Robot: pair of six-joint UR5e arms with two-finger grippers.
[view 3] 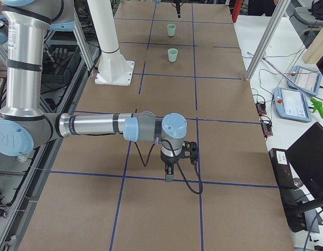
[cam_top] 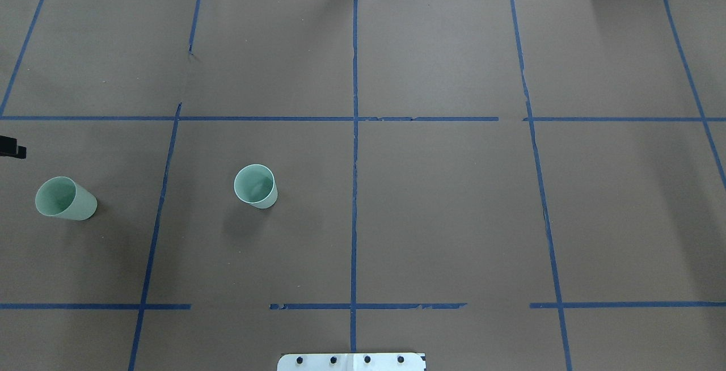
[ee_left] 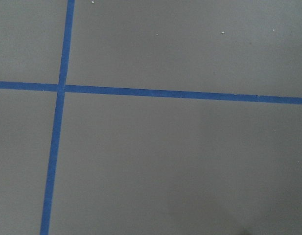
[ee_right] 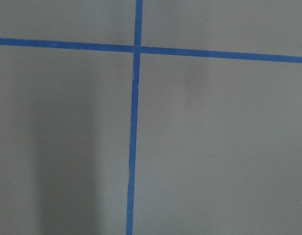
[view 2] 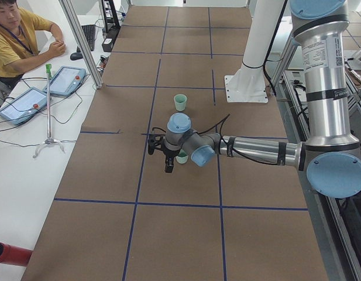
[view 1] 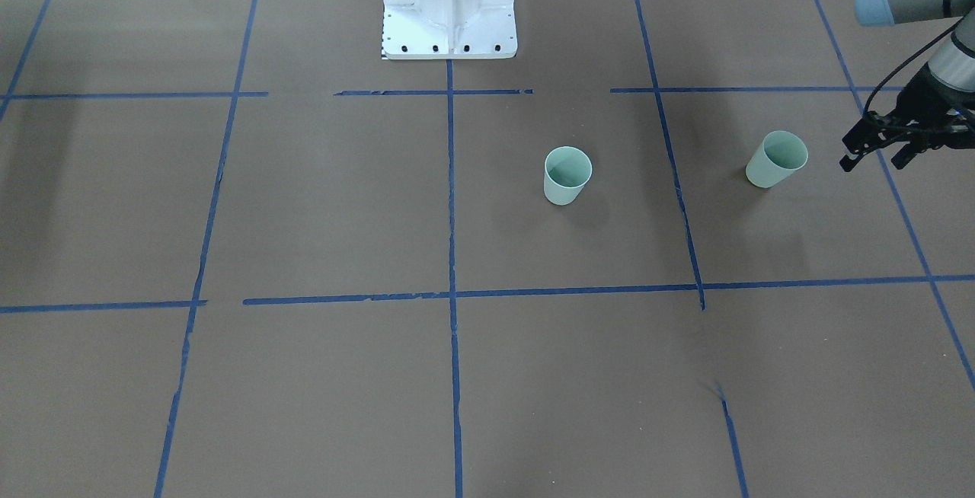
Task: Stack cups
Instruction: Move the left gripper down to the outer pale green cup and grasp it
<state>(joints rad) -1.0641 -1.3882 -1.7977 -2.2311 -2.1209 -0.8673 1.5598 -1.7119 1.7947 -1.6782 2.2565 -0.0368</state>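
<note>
Possibly the left gripper (view 1: 874, 158) — jaws apart, near the pale mint-green plastic tumbler (view 1: 776, 159) by the left edge of the brown table (view 1: 305, 216) — could clip and topple it; the right gripper (view 3: 170, 175) is apart too.

Smooth matt plastic cups (view 1: 567, 176), matt brown paper table (view 1: 327, 201), blue tape lines (view 1: 451, 216)

1. Soft, even light falls from overhead on the matte brown surface (view 1: 305, 201).
2. The central cup (cam_top: 256, 186) throws a faint, blurred shadow toward the robot's left.
3. Both wrist views are dimmer, greyer and slightly soft; the tape lines (ee_right: 133, 122) have fuzzy edges.
4. The overhead view's far strip is washed out white.
</note>
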